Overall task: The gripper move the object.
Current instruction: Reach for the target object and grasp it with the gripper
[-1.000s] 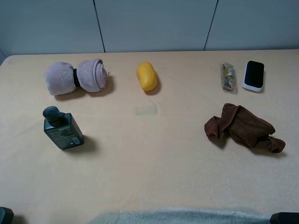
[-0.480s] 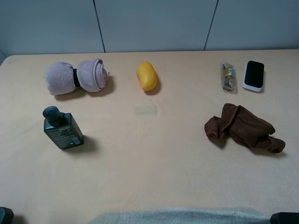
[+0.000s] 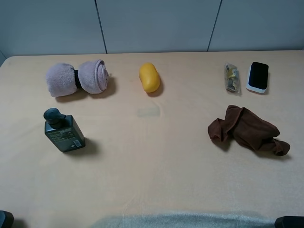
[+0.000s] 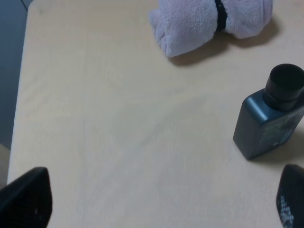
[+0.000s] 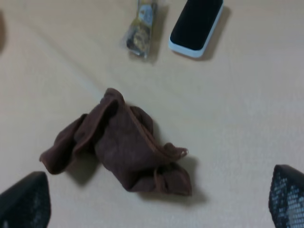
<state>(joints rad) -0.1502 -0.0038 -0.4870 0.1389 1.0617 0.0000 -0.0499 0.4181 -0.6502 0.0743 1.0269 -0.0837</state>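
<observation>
On the tan table lie a pink rolled towel with a black band, a yellow oval object, a dark green pump bottle, a crumpled brown cloth, a small wrapped packet and a black-and-white device. My left gripper is open and empty, held above the table near the bottle and towel. My right gripper is open and empty, above the brown cloth, with the packet and device beyond it.
The grey wall panels stand behind the table's far edge. A faint patch marks the table's middle. A grey strip lies at the front edge. Dark arm parts sit at the front corners.
</observation>
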